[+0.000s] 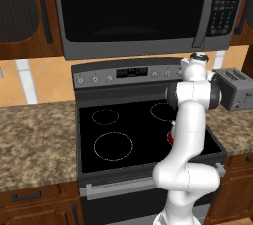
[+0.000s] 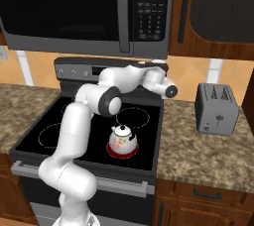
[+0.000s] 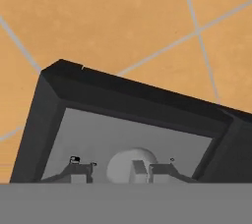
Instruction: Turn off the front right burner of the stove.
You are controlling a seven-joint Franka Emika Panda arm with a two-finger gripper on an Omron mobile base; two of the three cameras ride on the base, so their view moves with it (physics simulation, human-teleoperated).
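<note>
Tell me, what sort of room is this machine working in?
A kitchen, rendered by computer: a black glass-top stove sits under a microwave, with a toaster on the stone counter.

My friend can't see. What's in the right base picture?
A white arm reaches over a black stove to its back panel. A white teapot sits on the red front right burner; a toaster stands on the counter.

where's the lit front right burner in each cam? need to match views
Left base view: front right burner is a sliver of red at centre right, mostly hidden behind the arm.
Right base view: red ring at lower centre, under the white teapot, on the stove.
Hand view: the burner is outside this picture; a grey knob on the back panel sits between the claw's tips.
Shared landmark: the toaster in both base views.
</note>
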